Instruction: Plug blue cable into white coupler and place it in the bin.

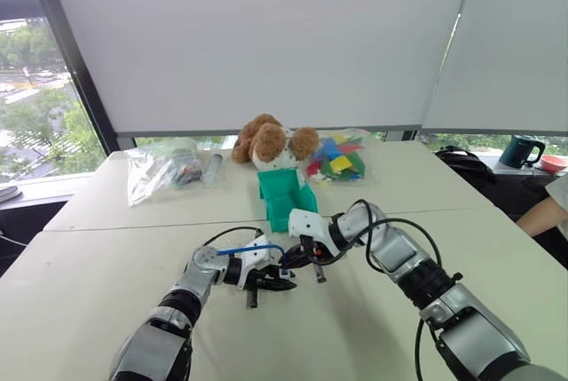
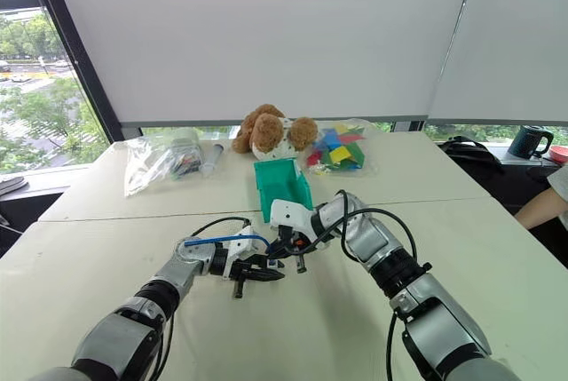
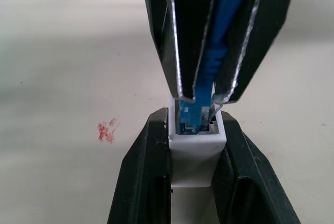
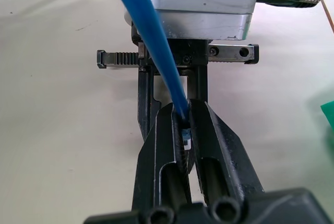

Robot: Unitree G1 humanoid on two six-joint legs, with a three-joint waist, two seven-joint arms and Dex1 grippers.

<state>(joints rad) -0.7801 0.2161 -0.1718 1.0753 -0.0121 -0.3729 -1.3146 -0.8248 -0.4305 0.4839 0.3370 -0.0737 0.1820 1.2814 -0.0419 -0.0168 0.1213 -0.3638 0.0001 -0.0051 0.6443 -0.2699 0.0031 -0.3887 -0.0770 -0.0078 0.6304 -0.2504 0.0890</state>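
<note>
The left gripper (image 3: 195, 182) clamps the coupler (image 3: 197, 148) above the table (image 1: 106, 274); the right gripper (image 4: 185, 130) pinches the cable (image 4: 151, 41), plug at the socket mouth. Pushing straight along the socket should seat it before the bin (image 1: 286, 196).

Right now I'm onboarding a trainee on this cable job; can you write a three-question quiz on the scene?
1. Which pincer grips the white coupler: A left, B right?
2. True or false: the blue cable already lies in the bin.
3. What sits directly behind the bin?

Key: 1 A; 2 false, the right pincer holds its plug at the coupler's socket; 3 the teddy bear.
</note>
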